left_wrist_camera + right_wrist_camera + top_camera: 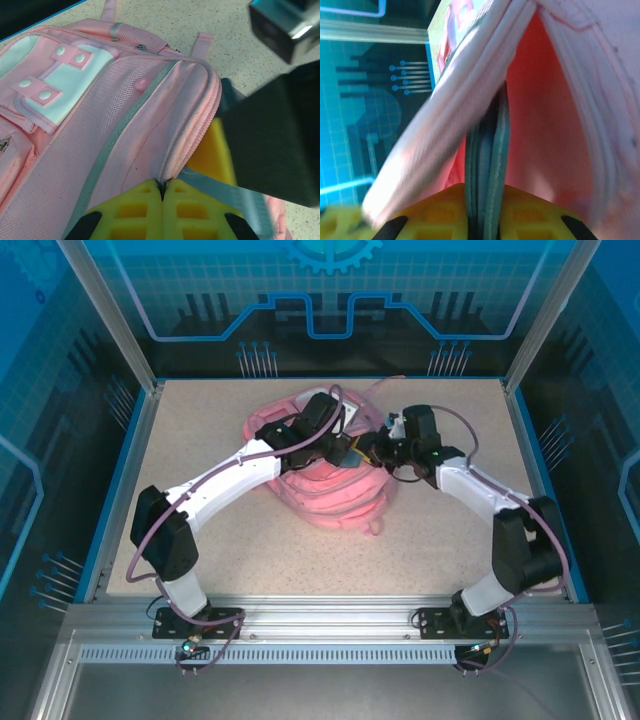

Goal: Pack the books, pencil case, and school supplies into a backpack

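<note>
Right pincer (482,212) clamps books (492,145), long axis aimed straight into backpack (552,115) mouth; left pincer (162,194) grips its rim.

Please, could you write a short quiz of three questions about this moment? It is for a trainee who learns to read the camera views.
1. True or false: the left pincer is shut on the zipper-lined edge of the large pink fabric backpack.
2. What does the backpack lie on?
A) a speckled beige table
B) a green cloth
C) a wooden shelf
3. Fill the gap: in the right wrist view, the right pincer is ____ on thin grey-blue layers that run up into the backpack's pink opening.

Key: 1 true; 2 A; 3 shut.
</note>
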{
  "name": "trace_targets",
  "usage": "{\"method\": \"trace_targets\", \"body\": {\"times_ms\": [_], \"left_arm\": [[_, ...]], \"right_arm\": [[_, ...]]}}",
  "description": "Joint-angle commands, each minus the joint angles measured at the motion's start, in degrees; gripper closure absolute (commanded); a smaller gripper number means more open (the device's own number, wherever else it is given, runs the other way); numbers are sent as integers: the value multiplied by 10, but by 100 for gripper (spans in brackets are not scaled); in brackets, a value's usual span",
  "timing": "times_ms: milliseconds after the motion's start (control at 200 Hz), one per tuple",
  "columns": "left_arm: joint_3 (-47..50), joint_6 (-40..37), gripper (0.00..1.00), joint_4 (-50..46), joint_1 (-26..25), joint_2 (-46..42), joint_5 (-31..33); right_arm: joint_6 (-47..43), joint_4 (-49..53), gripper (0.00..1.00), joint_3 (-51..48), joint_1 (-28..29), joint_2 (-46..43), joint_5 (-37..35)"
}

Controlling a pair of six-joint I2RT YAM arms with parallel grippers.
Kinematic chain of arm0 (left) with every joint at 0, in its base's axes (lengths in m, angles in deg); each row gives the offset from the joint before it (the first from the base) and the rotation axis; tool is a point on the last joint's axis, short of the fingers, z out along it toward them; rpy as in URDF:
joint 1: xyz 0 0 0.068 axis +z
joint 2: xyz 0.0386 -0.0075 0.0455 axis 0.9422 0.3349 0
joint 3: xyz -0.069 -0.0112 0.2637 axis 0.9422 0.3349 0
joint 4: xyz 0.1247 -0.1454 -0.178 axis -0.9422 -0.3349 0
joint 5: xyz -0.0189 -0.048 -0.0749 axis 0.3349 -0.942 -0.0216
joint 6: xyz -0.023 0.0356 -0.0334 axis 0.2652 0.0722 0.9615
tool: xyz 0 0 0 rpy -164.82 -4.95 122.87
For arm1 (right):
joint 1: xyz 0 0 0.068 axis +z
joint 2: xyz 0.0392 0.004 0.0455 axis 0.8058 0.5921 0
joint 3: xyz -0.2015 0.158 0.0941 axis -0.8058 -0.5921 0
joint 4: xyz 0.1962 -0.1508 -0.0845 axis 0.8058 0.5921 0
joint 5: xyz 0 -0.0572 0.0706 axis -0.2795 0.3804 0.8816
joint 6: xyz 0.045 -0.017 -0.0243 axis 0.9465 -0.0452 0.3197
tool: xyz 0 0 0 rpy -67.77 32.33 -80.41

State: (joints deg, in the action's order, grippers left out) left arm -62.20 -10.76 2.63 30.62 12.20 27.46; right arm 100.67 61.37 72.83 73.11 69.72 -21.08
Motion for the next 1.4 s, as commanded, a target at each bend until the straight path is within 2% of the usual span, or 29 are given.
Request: {"method": "trace_targets", "body": {"times_ms": [0,55,135,210,405,555,660,740,885,956,1056,1181,1296,1391], "left_arm": [[-16,45,100,44,15,-32,-24],[-16,55,100,42,24,-32,-34],[-14,69,100,38,35,-32,-47],[-9,75,100,39,43,-35,-58],[-2,80,100,44,45,-34,-75],[-1,84,100,46,47,-33,-81],[0,86,100,45,47,-33,-84],[1,87,100,44,48,-34,-86],[7,94,99,43,52,-38,-92],[12,100,98,44,56,-40,-100],[19,110,95,45,62,-45,-114],[34,124,85,44,71,-59,-147],[71,143,57,48,81,-89,-174],[126,164,40,64,98,-128,-192]], "right_arm": [[63,-27,89,54,22,60,-59],[74,-36,82,76,26,90,-55],[71,-16,62,98,33,106,-51],[59,-1,54,88,35,90,-59],[43,35,54,38,37,32,-61],[46,41,71,26,44,23,-67],[49,24,84,46,50,51,-53],[53,1,87,69,58,82,-37],[53,-20,83,97,63,115,-13],[43,-11,74,90,61,101,-14],[14,48,56,62,58,46,-25],[-25,112,49,-11,46,-47,-36],[-70,197,40,-75,37,-136,-87],[-107,246,30,-115,29,-197,-137]]}}
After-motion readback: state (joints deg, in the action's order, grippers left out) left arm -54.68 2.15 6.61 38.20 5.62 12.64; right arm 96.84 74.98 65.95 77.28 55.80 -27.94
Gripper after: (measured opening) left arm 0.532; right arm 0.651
